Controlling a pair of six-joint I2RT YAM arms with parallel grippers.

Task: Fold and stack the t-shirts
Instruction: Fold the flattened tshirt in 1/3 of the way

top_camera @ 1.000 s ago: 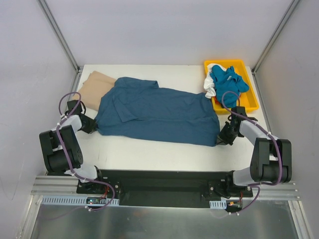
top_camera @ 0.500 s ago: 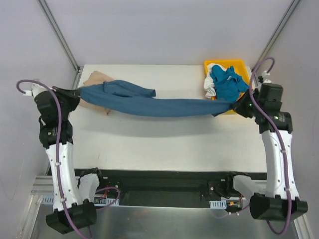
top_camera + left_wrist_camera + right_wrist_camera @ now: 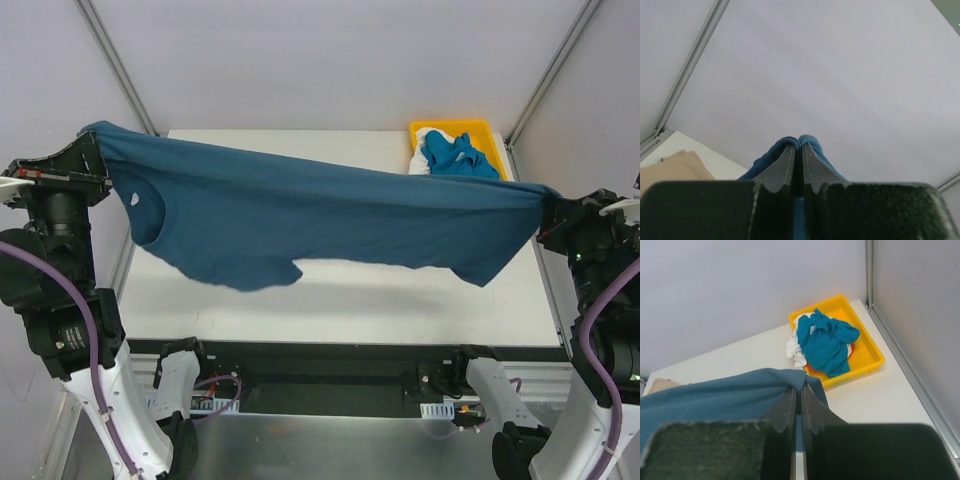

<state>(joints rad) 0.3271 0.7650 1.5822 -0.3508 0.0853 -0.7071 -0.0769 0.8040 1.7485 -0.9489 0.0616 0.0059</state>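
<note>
**A:** Where is the teal shirt?

**B:** The teal shirt (image 3: 330, 225) hangs in the air above the desk (image 3: 420, 300). It is stretched wide between the two arms, and none of it touches the desk. Its top edge runs nearly taut from one arm to the other, while the lower edge sags toward the near side. The neck opening is close to the left end.

**A:** And the left fingers?

**B:** The left fingers (image 3: 789, 159) are pressed together, with only a thin slit between them. A fold of teal cloth is pinched at their tips and bunches just past them. From above, that grip sits at the shirt's upper left corner, high beside the desk's left edge.

**A:** And the right fingers?

**B:** The right fingers (image 3: 790, 401) are closed just as tightly on the opposite end. The cloth is clamped at their tips and runs off to the left of the wrist view.

**A:** And the other shirts?

**B:** The tan shirt (image 3: 670, 167) lies flat on the desk at the far left. The tray (image 3: 870, 352) sits in the far right corner. It holds the blue shirt (image 3: 825, 342), crumpled on top of the white shirt (image 3: 795, 347).
</note>
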